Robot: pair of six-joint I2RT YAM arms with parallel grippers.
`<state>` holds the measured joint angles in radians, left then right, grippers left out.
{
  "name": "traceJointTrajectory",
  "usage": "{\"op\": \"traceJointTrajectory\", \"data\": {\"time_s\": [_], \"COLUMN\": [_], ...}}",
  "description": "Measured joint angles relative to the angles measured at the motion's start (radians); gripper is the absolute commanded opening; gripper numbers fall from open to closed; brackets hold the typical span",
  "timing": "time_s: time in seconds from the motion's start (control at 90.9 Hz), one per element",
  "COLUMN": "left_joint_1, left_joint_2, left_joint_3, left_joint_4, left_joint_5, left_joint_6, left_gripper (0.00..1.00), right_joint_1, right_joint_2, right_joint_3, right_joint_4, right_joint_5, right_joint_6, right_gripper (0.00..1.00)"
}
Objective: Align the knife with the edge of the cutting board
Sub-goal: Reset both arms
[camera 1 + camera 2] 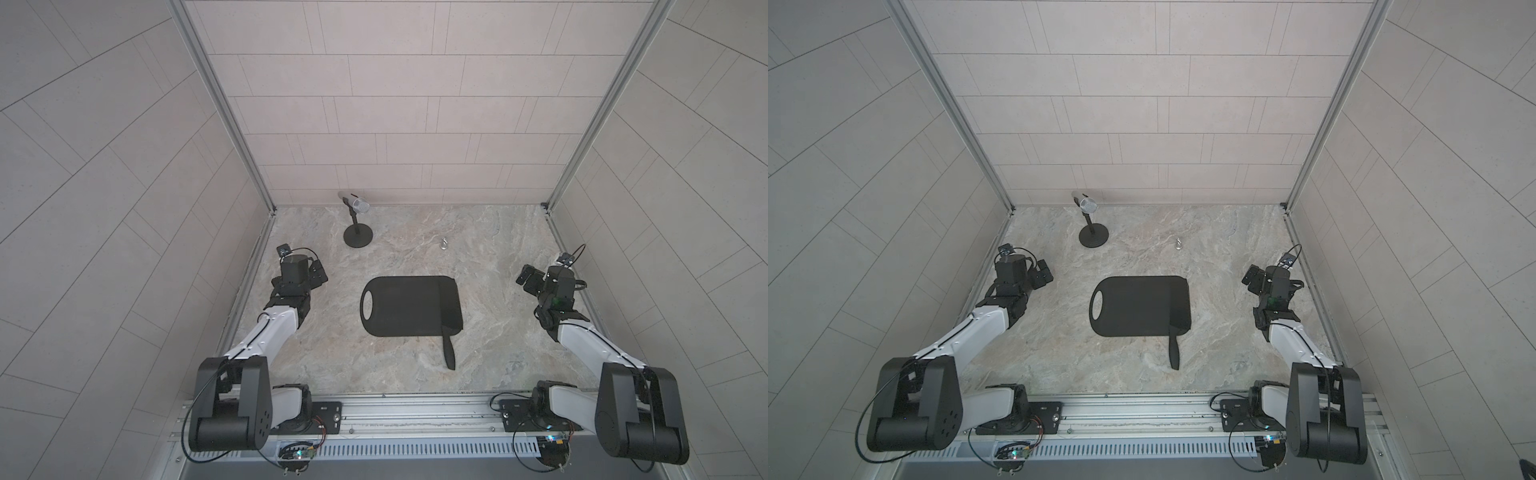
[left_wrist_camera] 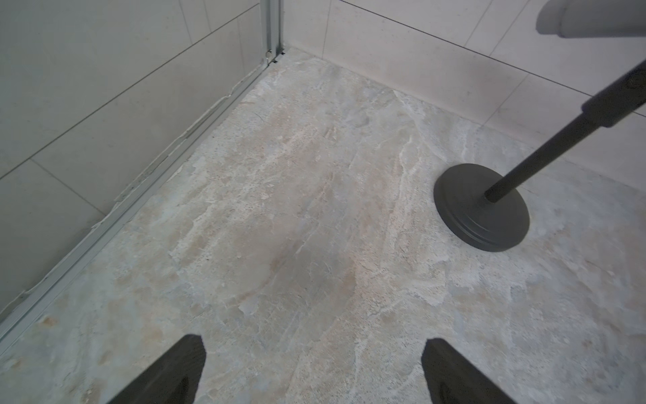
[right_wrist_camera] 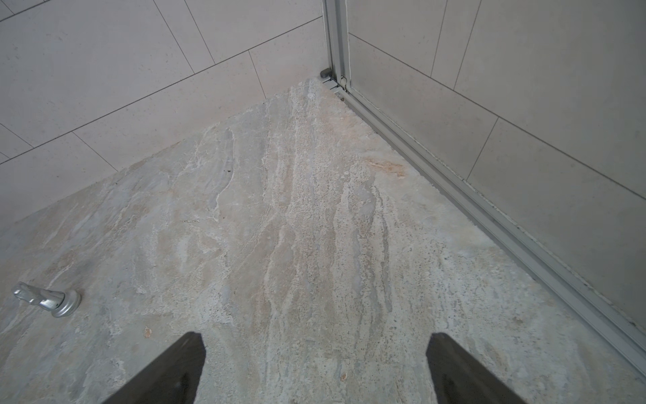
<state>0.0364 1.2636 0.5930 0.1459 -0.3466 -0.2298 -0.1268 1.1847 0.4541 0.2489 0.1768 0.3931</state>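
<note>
No readable text, labels, brands or numbers anywhere in any view; all surfaces are plain or too small to tell.

Wide-spread end effector (image 2: pixel 314 353), microphone stand (image 2: pixel 481 208) beyond

Open tabletop (image 1: pixel 498 257) flanks the cutting board (image 1: pixel 399 307) (microphone stand (image 1: pixel 358 235) well behind it).

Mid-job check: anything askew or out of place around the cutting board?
The knife lies at the right end of the cutting board, blade on the board, handle overhanging the near edge onto the table. A small silver fitting sits on the table behind the board. Nothing looks spilled or damaged.
</note>
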Motion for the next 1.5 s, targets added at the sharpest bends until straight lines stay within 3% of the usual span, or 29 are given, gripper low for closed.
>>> {"op": "traceJointTrajectory", "data": {"time_s": [0.374,0.627,0.881,1.068,1.233,1.497], "left_joint_1": [0.035,0.032,-0.025,-0.06,-0.061,-0.061], "left_joint_2": [0.076,0.154,0.24,0.274,0.274,0.274], "left_joint_3": [-0.106,-0.133,-0.148,-0.15,-0.149,-0.149], "left_joint_4": [0.286,0.43,0.551,0.564,0.566,0.565], "left_joint_5": [0.19,0.216,0.231,0.232,0.23,0.224], "left_joint_6": [0.074,0.082,0.148,0.187,0.2,0.201], "left_gripper": [1.0,1.0,1.0,1.0,1.0,1.0], "right_joint_1": [0.0,0.0,0.0,0.012,0.09,0.109], "right_joint_2": [0.1,0.129,0.144,0.233,0.321,0.339], "right_joint_3": [0.0,-0.005,-0.017,-0.018,-0.019,-0.027], "right_joint_4": [0.097,0.171,0.245,0.352,0.428,0.494], "right_joint_5": [0.005,0.016,0.006,-0.053,-0.1,-0.117], "right_joint_6": [-0.041,-0.058,-0.1,-0.149,-0.237,-0.28], "right_gripper": [1.0,1.0,1.0,1.0,1.0,1.0]}}
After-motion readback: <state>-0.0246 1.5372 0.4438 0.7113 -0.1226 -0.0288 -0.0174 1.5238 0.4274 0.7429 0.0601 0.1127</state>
